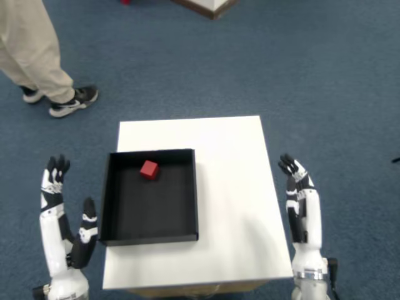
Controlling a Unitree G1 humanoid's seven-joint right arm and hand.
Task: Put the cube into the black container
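Note:
A small red cube (149, 169) lies inside the black container (149, 232), near its far wall. The container is a shallow square tray on the left half of a white table (231, 187). My right hand (299, 200) is raised just off the table's right edge, fingers straight and apart, holding nothing. My left hand (62, 222) is up beside the table's left edge, also with nothing in it.
A person's legs in beige trousers and dark shoes (74, 100) stand at the far left on the blue carpet. A wooden furniture corner (209, 5) shows at the top edge.

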